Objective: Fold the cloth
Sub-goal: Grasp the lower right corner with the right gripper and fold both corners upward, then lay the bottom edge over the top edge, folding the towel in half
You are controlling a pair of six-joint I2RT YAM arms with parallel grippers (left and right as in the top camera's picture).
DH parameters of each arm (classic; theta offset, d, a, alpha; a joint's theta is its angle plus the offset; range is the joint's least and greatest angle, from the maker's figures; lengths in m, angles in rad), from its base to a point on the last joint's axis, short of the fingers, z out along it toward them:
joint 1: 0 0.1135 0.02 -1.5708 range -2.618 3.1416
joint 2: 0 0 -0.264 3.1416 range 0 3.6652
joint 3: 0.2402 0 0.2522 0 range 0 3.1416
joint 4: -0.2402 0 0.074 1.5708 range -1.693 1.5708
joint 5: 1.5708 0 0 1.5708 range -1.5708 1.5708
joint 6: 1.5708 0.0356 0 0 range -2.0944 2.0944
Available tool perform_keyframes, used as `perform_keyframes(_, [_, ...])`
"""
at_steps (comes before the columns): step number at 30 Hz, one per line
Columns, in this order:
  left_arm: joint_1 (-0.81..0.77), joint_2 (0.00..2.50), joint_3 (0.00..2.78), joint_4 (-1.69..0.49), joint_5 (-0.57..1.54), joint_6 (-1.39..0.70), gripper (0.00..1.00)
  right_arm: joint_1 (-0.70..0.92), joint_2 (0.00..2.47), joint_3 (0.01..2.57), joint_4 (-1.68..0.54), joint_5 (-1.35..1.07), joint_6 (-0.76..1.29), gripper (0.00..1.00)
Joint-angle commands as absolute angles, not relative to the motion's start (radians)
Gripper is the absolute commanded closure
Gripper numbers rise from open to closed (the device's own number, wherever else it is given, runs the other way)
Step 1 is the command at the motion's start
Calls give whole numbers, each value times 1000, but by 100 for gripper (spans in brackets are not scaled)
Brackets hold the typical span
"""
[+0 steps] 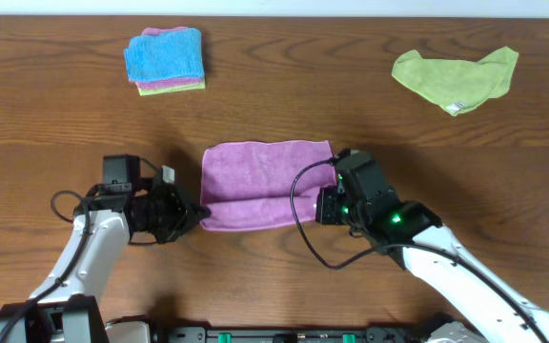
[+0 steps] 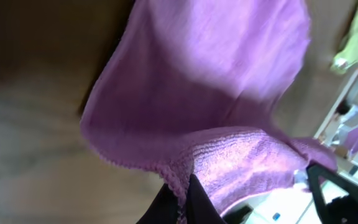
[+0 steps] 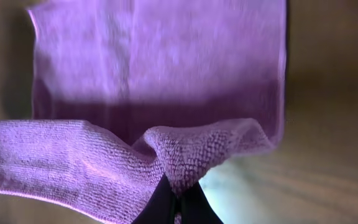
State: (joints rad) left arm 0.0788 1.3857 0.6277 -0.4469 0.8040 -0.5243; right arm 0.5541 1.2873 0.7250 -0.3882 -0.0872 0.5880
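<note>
The purple cloth (image 1: 265, 181) lies in the middle of the table, its near edge lifted. My left gripper (image 1: 196, 215) is shut on the cloth's near left corner; the left wrist view shows the cloth's hem (image 2: 179, 180) pinched between the black fingers (image 2: 182, 208). My right gripper (image 1: 329, 205) is shut on the near right corner; the right wrist view shows a fold of cloth (image 3: 179, 155) pinched at the fingertips (image 3: 176, 202), with the rest of the cloth (image 3: 160, 56) flat on the table beyond.
A stack of folded blue, pink and green cloths (image 1: 165, 59) sits at the back left. A lime-green cloth (image 1: 456, 76) lies crumpled at the back right. The table is brown wood (image 1: 55, 124).
</note>
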Motion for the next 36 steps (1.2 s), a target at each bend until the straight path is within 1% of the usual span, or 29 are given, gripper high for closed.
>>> perform_keyframes(1, [84, 1389, 641, -388, 802, -609, 94, 559, 1299, 723, -353, -9, 570, 99])
perform_keyframes(9, [84, 1390, 641, -152, 769, -705, 94, 523, 1401, 723, -179, 4, 533, 99])
perform_keyframes(14, [84, 1403, 641, -61, 730, -732, 94, 502, 1449, 724, -110, 12, 518, 99])
perform_keyframes(17, [83, 1436, 641, -12, 720, -738, 94, 490, 1472, 724, -80, 22, 514, 99])
perform_keyframes(24, [72, 1572, 651, 188, 724, -794, 94, 464, 1528, 724, 11, 26, 503, 99])
perform_keyframes(36, [37, 1777, 820, 226, 711, -788, 94, 398, 1632, 726, 124, 27, 472, 99])
